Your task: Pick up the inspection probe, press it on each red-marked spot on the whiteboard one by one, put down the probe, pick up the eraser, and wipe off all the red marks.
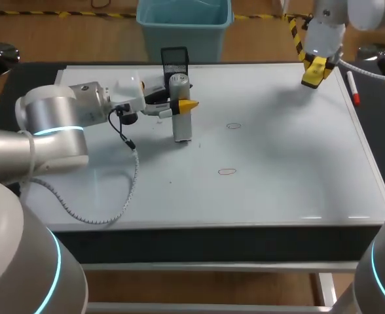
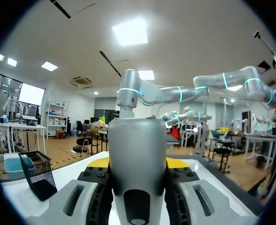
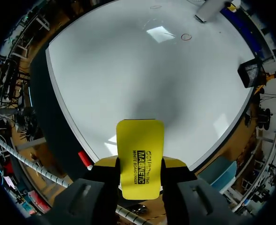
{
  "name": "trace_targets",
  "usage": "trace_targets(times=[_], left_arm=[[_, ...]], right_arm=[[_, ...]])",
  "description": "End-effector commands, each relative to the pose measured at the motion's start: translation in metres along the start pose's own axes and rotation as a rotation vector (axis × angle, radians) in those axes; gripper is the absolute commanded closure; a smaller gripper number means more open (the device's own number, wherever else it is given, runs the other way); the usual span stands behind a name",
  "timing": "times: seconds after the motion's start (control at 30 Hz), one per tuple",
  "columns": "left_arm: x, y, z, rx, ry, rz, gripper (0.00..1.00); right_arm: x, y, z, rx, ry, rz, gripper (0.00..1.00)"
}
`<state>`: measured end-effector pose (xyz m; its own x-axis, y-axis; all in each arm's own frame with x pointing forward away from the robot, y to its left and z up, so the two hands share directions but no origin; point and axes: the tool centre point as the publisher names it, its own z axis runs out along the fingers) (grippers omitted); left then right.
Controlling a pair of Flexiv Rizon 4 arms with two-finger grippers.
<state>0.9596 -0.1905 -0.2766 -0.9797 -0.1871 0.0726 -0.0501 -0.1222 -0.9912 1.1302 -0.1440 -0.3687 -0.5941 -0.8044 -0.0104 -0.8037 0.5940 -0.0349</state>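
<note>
1. Since the probe has to land square on each spot, the left gripper (image 1: 179,108) in the head view clamps the probe (image 1: 182,124) upright from the side. Its foot is on or just above the whiteboard (image 1: 277,170), can't tell which. The far red mark (image 1: 233,125) and the near red mark (image 1: 227,172) both sit off to the probe's right, apart from it. The right gripper (image 1: 313,73) hovers over the far right corner pinching the yellow eraser (image 1: 315,70). My guess is it's parked out of the way, ready for wiping.
2. Left wrist view: the probe fills the gap between the fingers, with both of them tight against it. A black mesh holder (image 2: 37,173) stands off to one side. No marks are visible from here.
3. Right wrist view: the eraser is squeezed flat between the fingers, with the whiteboard well below. The far red mark sits way ahead of the gripper, and the probe is farther across the board. A red marker (image 3: 85,159) lies at the board's edge, just beside the gripper.
</note>
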Motion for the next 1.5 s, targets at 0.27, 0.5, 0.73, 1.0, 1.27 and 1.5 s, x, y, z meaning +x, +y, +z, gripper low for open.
trace_targets(times=[0.27,0.5,0.73,1.0,1.27,1.5], left_arm=[[0.001,0.011,-0.002,0.026,0.0,0.02,1.0],[0.002,0.01,-0.001,0.029,0.005,0.027,1.0],[0.003,0.009,0.001,0.03,0.007,0.032,1.0],[0.004,0.006,0.002,0.032,0.009,0.037,1.0],[-0.001,-0.008,-0.004,0.056,-0.001,0.061,1.0],[-0.021,-0.026,-0.025,0.045,-0.034,0.086,1.0]], right_arm=[[0.001,0.0,-0.001,0.001,0.002,-0.002,1.0],[0.001,0.0,-0.001,0.001,0.002,-0.002,1.0],[0.001,0.0,-0.001,0.001,0.002,-0.002,1.0],[0.001,0.0,-0.001,0.001,0.002,-0.002,1.0],[0.001,0.0,-0.001,0.001,0.002,-0.002,1.0],[0.001,0.0,-0.001,0.001,0.002,-0.002,1.0]])
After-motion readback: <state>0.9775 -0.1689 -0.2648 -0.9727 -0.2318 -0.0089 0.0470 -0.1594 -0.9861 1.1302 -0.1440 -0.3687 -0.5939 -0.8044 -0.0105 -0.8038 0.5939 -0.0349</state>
